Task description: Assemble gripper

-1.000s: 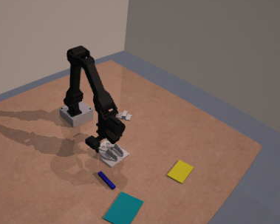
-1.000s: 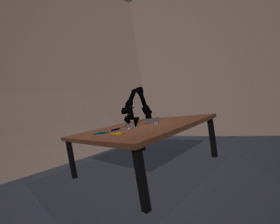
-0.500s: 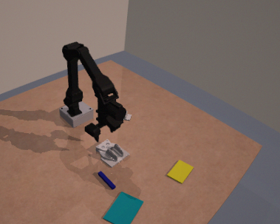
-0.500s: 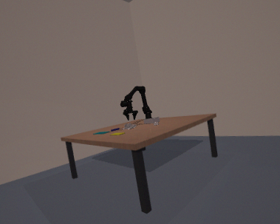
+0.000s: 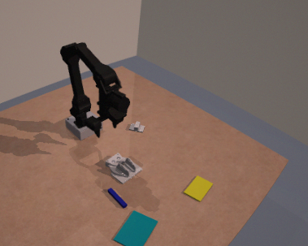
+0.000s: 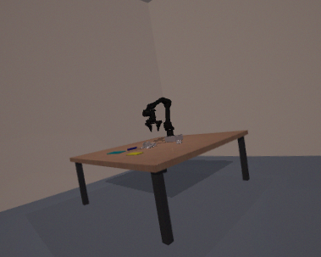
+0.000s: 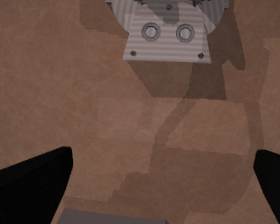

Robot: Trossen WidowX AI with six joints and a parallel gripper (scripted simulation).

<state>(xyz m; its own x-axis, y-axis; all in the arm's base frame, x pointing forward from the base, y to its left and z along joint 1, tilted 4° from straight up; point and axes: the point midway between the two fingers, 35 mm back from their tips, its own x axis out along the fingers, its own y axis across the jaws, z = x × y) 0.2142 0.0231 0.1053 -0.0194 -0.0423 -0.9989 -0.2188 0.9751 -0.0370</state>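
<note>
My gripper (image 5: 106, 130) (image 6: 155, 131) (image 7: 165, 158) is wide open and empty, raised over the table between the arm's foot and the assembly. The housing plate (image 5: 116, 162) (image 7: 168, 47), pale with two round rings, lies over the rear of the gripper base (image 5: 123, 179). Pale pin ends show inside its rings. It looks flat, but exact level cannot be told. Two grey jaws (image 5: 120, 170) (image 5: 131, 165) lie side by side, pointing away from the arm; their rounded ends show on both sides of the plate in the wrist view. The gear teeth mesh is hidden under the plate.
A small pale piece (image 5: 136, 127) (image 6: 179, 139) lies apart near the arm's foot (image 5: 80, 129). A blue bar (image 5: 117, 198) (image 6: 132, 148), a teal sheet (image 5: 136, 229) (image 6: 116, 153) and a yellow sheet (image 5: 198, 188) (image 6: 135, 153) lie beyond the assembly.
</note>
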